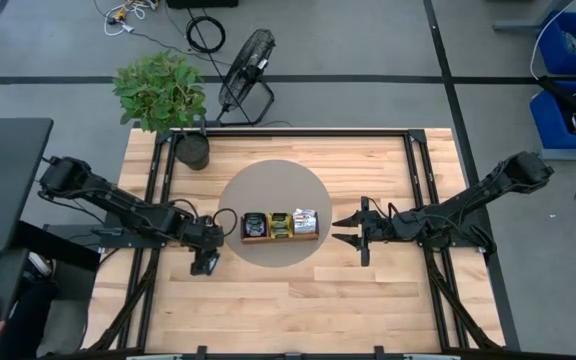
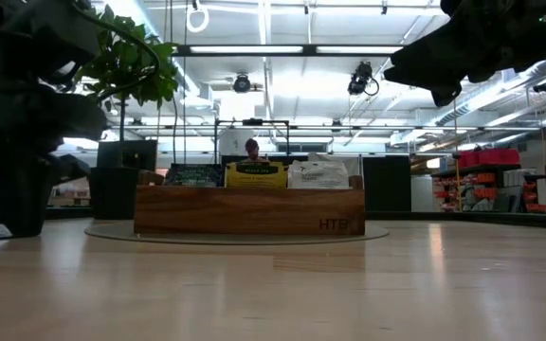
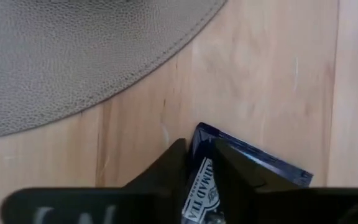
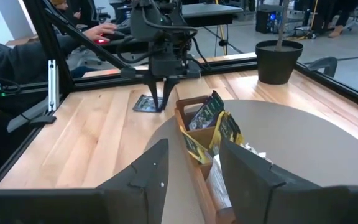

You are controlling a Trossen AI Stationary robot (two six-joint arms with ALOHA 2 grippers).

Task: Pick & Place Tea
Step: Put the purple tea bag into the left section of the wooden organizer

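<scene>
Left wrist view shows the left gripper [image 3: 201, 180] low over the bare wood of the bench [image 3: 266, 81], just off the edge of the round grey mat [image 3: 73, 56], its fingers [image 3: 166, 171] drawn narrow on either side of a dark blue tea sachet [image 3: 253, 158] that lies flat there; whether they already pinch it firmly cannot be told, since the sachet appears to rest on the wood. The steep downward pose suits a pick from above on so thin a thing. On the mat sits the wooden tray [image 1: 280, 236], its compartments holding upright sachets [image 4: 213, 121], dark, yellow and white in turn, packed on edge so each can be gripped by its top. The right gripper [image 1: 351, 231] waits beside the tray's other end, fingers partly open and holding nothing, clear of the left arm's work
</scene>
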